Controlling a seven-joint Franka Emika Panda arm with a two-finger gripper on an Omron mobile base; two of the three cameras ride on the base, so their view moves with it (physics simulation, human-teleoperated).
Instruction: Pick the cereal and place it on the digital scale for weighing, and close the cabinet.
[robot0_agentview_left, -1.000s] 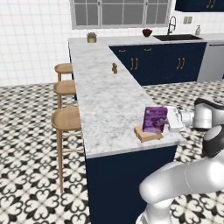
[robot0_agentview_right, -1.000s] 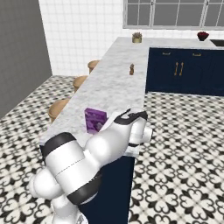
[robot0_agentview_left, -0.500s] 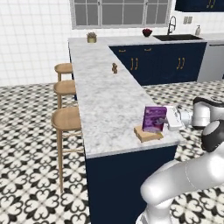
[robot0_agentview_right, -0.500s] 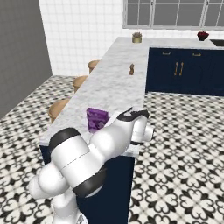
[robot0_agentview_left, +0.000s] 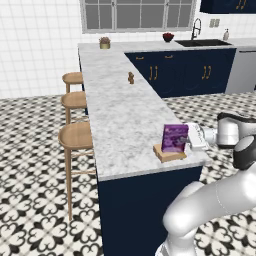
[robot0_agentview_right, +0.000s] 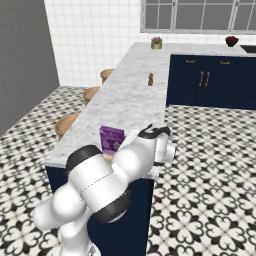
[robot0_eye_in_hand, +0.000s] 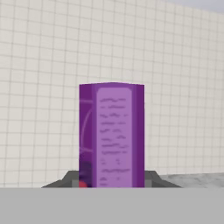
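Where the marble surface (robot0_agentview_left: 120, 115) ends at lower centre of the left base view, the cereal (robot0_agentview_left: 174, 138) stands upright on the digital scale (robot0_agentview_left: 169, 153). The claw (robot0_agentview_left: 189, 141) is closed on the box's right edge. Farther up-frame stand a small brown figurine (robot0_agentview_left: 131, 77), three wooden stools (robot0_agentview_left: 76, 136) left of the surface, and a potted plant (robot0_agentview_left: 104, 42).

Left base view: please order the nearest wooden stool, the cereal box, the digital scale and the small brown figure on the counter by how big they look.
1. nearest wooden stool
2. cereal box
3. digital scale, partly hidden by the box, so this rank is unsure
4. small brown figure, farther from the camera, so its real size is unsure
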